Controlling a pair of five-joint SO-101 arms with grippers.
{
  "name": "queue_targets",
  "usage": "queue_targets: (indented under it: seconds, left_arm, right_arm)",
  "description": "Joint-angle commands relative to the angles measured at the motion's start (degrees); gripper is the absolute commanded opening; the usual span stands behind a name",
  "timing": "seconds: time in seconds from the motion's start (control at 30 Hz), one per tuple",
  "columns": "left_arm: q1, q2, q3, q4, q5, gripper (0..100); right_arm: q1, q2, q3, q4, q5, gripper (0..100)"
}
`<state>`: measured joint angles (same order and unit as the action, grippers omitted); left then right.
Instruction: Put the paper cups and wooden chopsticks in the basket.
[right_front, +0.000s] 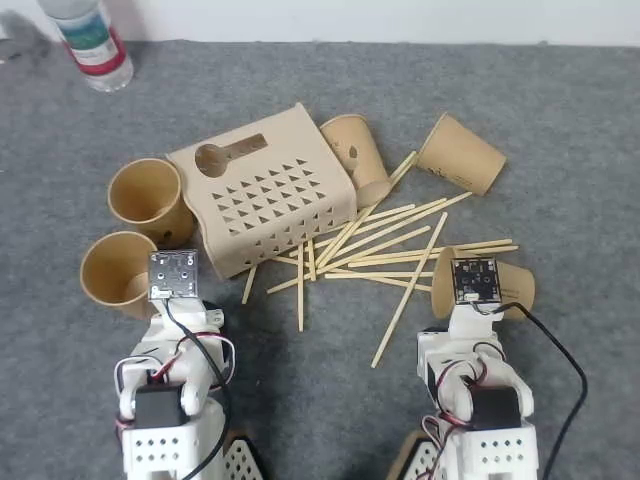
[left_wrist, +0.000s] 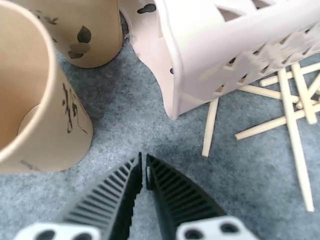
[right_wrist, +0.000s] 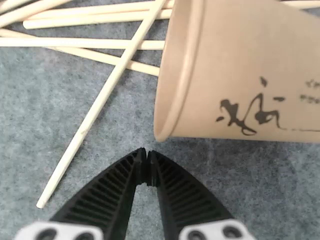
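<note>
- L gripper (left_wrist: 144, 167): fingers closed, empty, nr upright cup (left_wrist: 35, 100).
- R gripper (right_wrist: 147, 162): fingers closed, empty, beside tipped cup (right_wrist: 240, 75).
- Basket (right_front: 265, 200): lying tipped; chopsticks (right_front: 390, 245) scattered alongside.

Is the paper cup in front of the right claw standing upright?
No, the paper cup lies on its side, its open rim facing the scattered chopsticks.

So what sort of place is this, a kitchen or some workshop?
Probably a robot practice bench, not a kitchen: a grey felt-like mat lies underneath, the left arm and right arm sit side by side, and paper cups, chopsticks and a tipped-over basket lie scattered like props.
</note>
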<state>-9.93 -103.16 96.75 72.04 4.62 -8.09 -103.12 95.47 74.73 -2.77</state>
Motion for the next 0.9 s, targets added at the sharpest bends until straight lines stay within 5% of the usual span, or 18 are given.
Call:
queue_targets:
  seconds: [0.0,0.17,0.87]
  left_arm:
    - [-0.3,-1.0,-0.3,0.3,-0.4,1]
    - [1.0,-1.0,-0.3,0.1,-0.4,1]
    - [30.2,-1.0,-0.3,0.2,-0.4,1]
  right_arm:
    - [-0.3,-0.7,1.0,0.2,-0.2,0.9]
    - [-0.2,-0.7,1.0,0.2,-0.2,0.9]
    - [-0.7,-0.7,1.0,-0.5,-0.5,0.9]
